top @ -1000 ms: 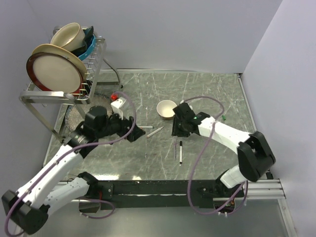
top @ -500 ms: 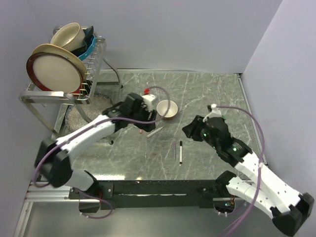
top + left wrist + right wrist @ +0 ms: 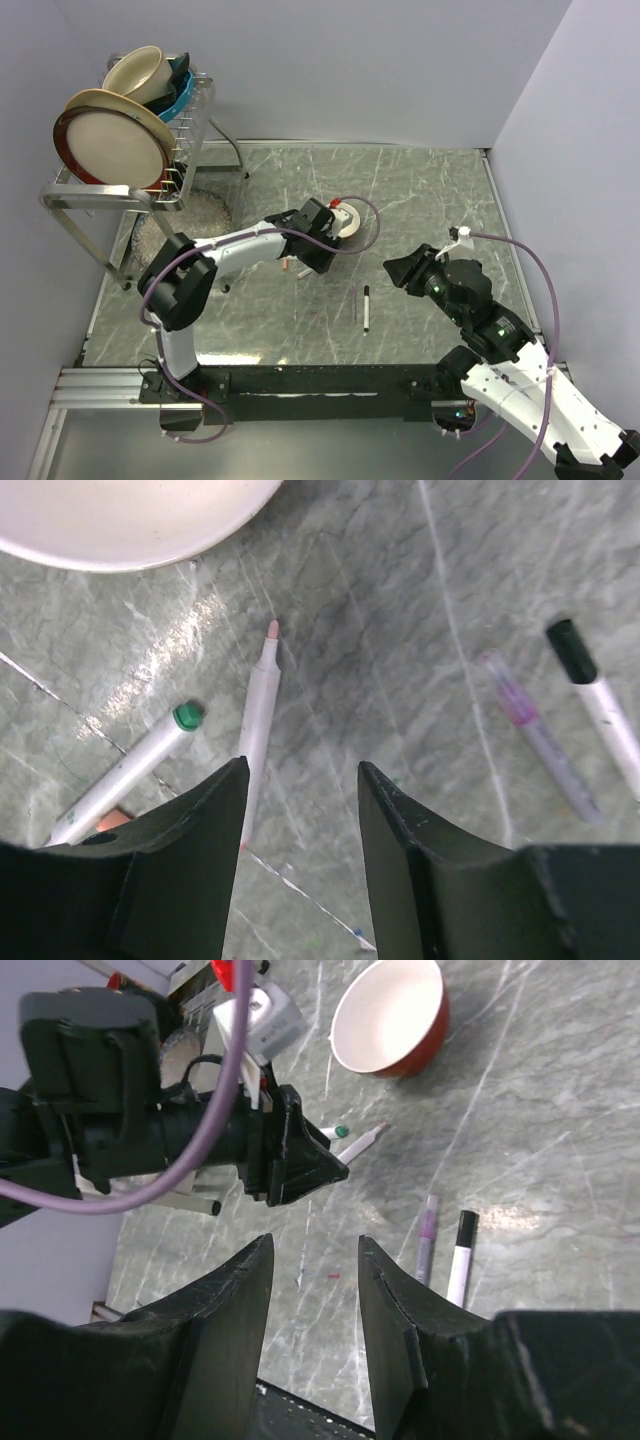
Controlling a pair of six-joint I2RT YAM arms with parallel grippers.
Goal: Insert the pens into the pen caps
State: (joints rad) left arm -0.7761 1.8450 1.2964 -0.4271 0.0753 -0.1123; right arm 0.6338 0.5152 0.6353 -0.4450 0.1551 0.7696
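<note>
L gripper & R gripper both w/ jaws apart.

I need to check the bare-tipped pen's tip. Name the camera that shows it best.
Left wrist: the bare-tipped pen lies close under the left gripper, tip and barrel sharp. The right wrist view shows it small and distant. In the top view that gripper hides most of it.

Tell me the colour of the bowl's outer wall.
The bowl is orange-red outside; right wrist view.

Veined grey-green marble table beneath the left claw, plain pale walls beyond it, wire dish rack far to its left.
</note>
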